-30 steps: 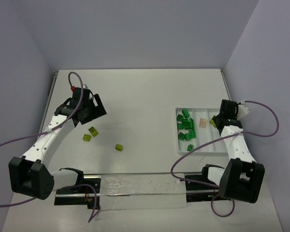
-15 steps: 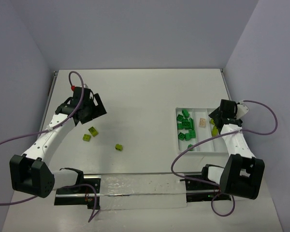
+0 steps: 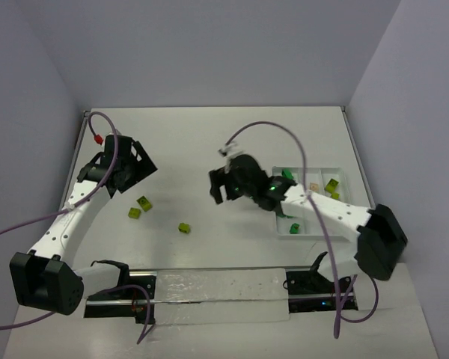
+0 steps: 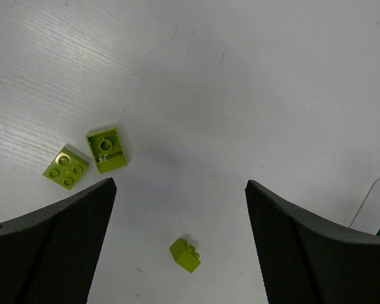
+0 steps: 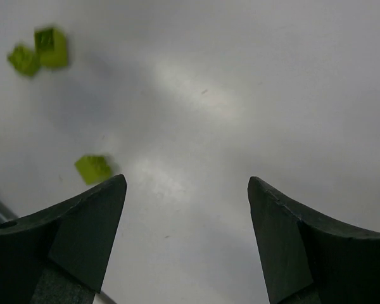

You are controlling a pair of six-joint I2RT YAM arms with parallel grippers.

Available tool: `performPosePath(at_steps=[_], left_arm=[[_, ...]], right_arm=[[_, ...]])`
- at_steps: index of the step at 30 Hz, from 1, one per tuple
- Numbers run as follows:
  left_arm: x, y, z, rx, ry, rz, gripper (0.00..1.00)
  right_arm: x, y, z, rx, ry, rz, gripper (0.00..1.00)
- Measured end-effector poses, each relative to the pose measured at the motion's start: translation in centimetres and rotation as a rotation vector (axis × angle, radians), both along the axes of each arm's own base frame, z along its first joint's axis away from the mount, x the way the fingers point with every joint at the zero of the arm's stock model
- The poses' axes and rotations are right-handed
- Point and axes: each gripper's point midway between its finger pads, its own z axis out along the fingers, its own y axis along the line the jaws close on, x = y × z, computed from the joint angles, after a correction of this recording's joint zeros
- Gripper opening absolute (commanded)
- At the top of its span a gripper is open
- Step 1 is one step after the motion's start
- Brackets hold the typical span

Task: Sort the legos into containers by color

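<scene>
Hovering wide open and empty mid-table, the right pincer [image 3: 220, 191] should square its jaws over the lone yellow-green brick [image 3: 184, 227] toward the near edge; the left pincer [image 3: 132, 170], equally agape and empty, hangs near two more bricks [image 3: 144, 203].

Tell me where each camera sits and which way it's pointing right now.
Top: above and behind the robot, looking down on the table; shows left arm, left tool, right arm, right tool, tray.
Left wrist: on the left arm, facing down at the table; its fingers frame three yellow-green bricks.
Right wrist: on the right arm, facing down at the table; its fingers show.
Shared: all three views show the same three loose bricks.
</scene>
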Motion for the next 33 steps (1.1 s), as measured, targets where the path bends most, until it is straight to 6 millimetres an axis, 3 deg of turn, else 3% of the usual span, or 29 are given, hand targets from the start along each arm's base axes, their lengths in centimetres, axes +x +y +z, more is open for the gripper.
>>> performPosePath(at_steps=[1, 3, 6, 9, 13, 25, 29, 31, 33], left_arm=[[0.0, 0.1, 0.0, -0.001, 0.001, 0.009, 0.91], [0.1, 0.5, 0.2, 0.001, -0.002, 0.023, 0.91], [0.2, 0.8, 0.6, 0.004, -0.015, 0.035, 0.91], [0.1, 1.2, 0.8, 0.006, -0.02, 0.045, 0.91], [0.0, 1.5, 1.2, 0.008, -0.031, 0.049, 0.91], [-0.1, 2.2, 1.4, 0.024, -0.037, 0.048, 0.91], [-0.1, 2.3, 1.6, 0.024, -0.041, 0.05, 0.91], [-0.2, 2.4, 1.7, 0.023, -0.043, 0.052, 0.91], [-0.2, 2.4, 1.8, 0.023, -0.047, 0.052, 0.91]], right_arm=[[-1.4, 2.1, -1.6, -0.037, 0.022, 0.076, 0.84], [-3.8, 4.1, -4.8, -0.133, 0.075, 0.179, 0.84], [-5.3, 7.6, -7.8, -0.221, 0.104, 0.289, 0.83], [-6.5, 10.7, -9.4, -0.259, 0.101, 0.375, 0.8], [-7.4, 13.2, -10.5, -0.291, 0.092, 0.441, 0.76], [-7.7, 13.8, -13.4, -0.341, 0.131, 0.492, 0.62], [-7.8, 14.3, -13.4, -0.345, 0.129, 0.502, 0.31], [-7.9, 14.5, -13.4, -0.346, 0.126, 0.506, 0.08], [-7.8, 14.5, -13.3, -0.345, 0.12, 0.496, 0.03]])
